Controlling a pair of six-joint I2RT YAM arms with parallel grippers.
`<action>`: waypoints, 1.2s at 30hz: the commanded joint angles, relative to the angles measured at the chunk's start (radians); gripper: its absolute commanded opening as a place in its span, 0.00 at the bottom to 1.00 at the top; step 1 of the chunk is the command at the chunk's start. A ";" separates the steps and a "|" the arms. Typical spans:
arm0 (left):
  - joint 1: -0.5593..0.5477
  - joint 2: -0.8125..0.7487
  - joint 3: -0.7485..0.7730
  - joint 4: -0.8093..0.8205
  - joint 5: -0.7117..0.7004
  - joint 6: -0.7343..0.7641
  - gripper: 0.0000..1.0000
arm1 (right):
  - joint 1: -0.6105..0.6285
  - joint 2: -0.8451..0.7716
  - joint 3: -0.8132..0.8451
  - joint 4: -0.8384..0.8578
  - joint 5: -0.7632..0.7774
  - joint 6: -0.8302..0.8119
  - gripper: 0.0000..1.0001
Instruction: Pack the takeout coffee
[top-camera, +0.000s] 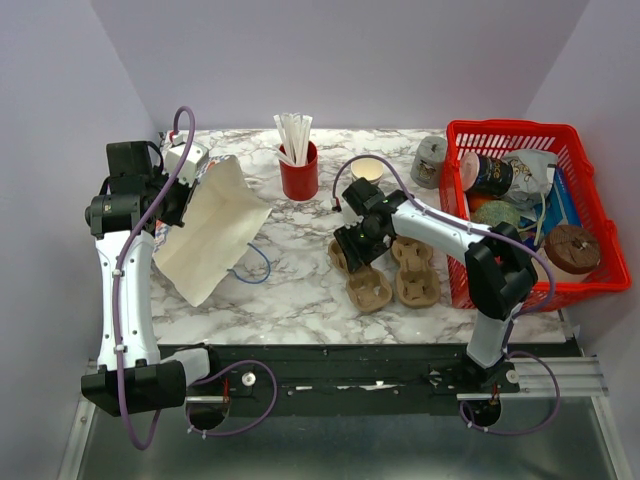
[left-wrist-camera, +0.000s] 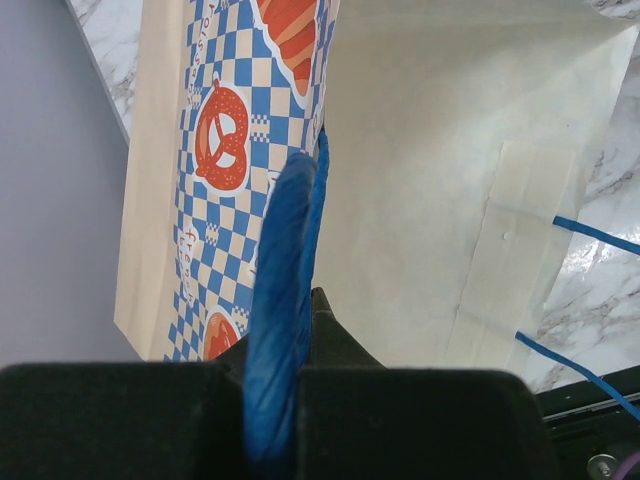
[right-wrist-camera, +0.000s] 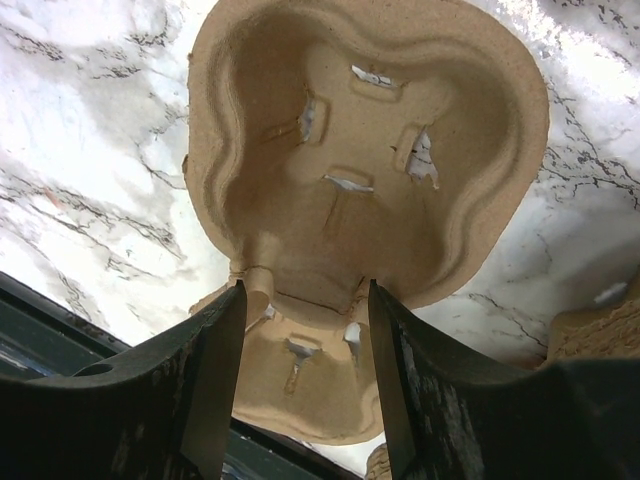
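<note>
I hold my left gripper (left-wrist-camera: 295, 375) pinched on the blue handle (left-wrist-camera: 285, 260) of the cream pretzel-printed paper bag (left-wrist-camera: 430, 200), while at its 3 o'clock my right gripper (right-wrist-camera: 307, 300) straddles the brown pulp cup tray (right-wrist-camera: 370, 150).

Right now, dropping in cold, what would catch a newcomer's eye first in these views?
The left gripper pinches the blue handle of a pretzel-print paper bag, hanging it over the left of the table. The right gripper sits at the brown pulp tray in the middle, jaws either side of its ridge. A crammed red basket fills the right edge.
</note>
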 joint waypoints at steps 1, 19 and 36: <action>-0.006 -0.003 -0.008 0.017 0.020 -0.016 0.00 | 0.012 0.024 -0.014 -0.025 0.004 -0.009 0.59; -0.004 0.001 -0.006 0.031 0.030 -0.031 0.00 | 0.021 -0.023 -0.034 -0.026 0.033 -0.024 0.47; -0.006 0.000 -0.023 0.060 0.064 -0.076 0.00 | 0.027 -0.014 -0.068 -0.009 0.062 -0.018 0.52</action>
